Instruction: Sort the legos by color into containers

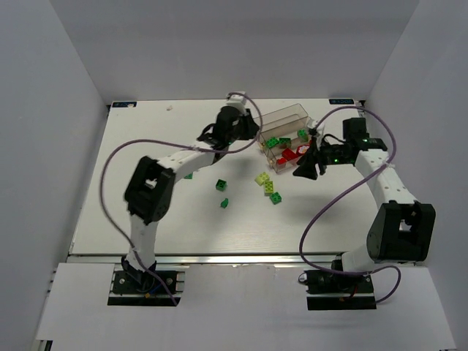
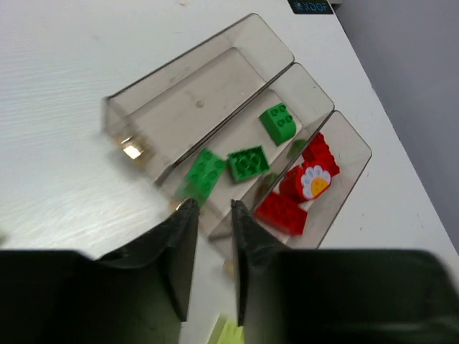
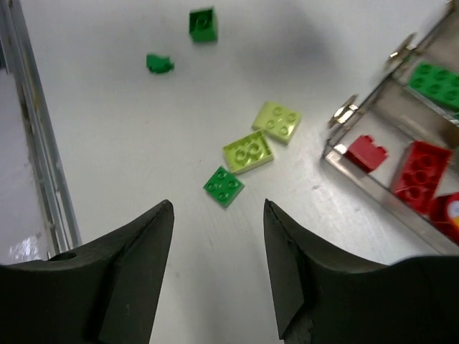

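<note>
The containers (image 1: pixel 287 121) are three joined clear bins at the back middle. In the left wrist view the first bin (image 2: pixel 201 93) is bare. The middle one holds green legos (image 2: pixel 247 163). The third holds red legos (image 2: pixel 281 211) and a red round flower piece (image 2: pixel 314 181). My left gripper (image 2: pixel 212 206) hovers at the bins' near end, its jaws drawn close with nothing between them. My right gripper (image 3: pixel 217 206) stands open and empty over the table beside the red bin. Ahead of it lie a green brick (image 3: pixel 223 185) and two pale yellow-green bricks (image 3: pixel 248 153).
Two dark green bricks (image 3: pixel 203 24) (image 3: pixel 159 64) lie farther out toward the table's middle (image 1: pixel 221 185). Another green piece (image 1: pixel 188 175) sits by the left arm's forearm. White walls enclose the table on three sides. A metal rail (image 3: pixel 36 143) runs along the near edge.
</note>
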`<action>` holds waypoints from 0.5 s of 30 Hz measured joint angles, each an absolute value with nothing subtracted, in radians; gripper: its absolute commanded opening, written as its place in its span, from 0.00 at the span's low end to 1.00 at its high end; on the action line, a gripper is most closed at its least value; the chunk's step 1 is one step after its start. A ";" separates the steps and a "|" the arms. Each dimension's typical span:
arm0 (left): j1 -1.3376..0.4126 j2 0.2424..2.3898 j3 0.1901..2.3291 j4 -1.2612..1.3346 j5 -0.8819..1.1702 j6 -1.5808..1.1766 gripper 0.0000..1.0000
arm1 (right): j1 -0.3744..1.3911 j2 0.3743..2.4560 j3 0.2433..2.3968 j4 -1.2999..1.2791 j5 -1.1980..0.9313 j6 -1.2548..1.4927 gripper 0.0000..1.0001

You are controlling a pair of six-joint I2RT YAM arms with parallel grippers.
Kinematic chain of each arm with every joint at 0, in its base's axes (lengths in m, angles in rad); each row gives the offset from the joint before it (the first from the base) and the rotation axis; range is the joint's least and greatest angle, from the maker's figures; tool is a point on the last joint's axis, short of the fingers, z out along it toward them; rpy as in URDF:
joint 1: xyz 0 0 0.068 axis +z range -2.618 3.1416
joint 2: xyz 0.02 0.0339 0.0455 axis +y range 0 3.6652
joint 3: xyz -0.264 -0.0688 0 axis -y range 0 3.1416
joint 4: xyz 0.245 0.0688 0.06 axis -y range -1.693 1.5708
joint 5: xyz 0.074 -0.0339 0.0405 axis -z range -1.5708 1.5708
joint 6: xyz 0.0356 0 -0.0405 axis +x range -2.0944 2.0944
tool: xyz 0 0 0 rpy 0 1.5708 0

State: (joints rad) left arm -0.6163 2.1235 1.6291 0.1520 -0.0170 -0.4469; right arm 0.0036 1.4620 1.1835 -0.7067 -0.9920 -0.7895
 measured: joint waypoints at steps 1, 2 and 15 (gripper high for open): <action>-0.604 2.041 1.544 0.157 -0.022 -0.450 0.45 | 0.031 1.468 1.182 -0.723 -0.965 -0.799 0.60; -0.591 1.957 1.467 0.149 -0.031 -0.452 0.60 | 0.059 1.470 1.179 -0.735 -0.934 -0.803 0.61; -0.541 1.156 0.878 -0.091 -0.276 -0.574 0.98 | 0.404 1.461 1.015 -0.564 -0.372 -0.483 0.80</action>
State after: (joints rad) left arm -0.5411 1.1561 0.8783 -0.0914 -0.2760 -0.5735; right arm 0.4038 1.4612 1.0153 -0.5644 -0.3721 -0.4831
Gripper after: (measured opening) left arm 0.981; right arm 0.724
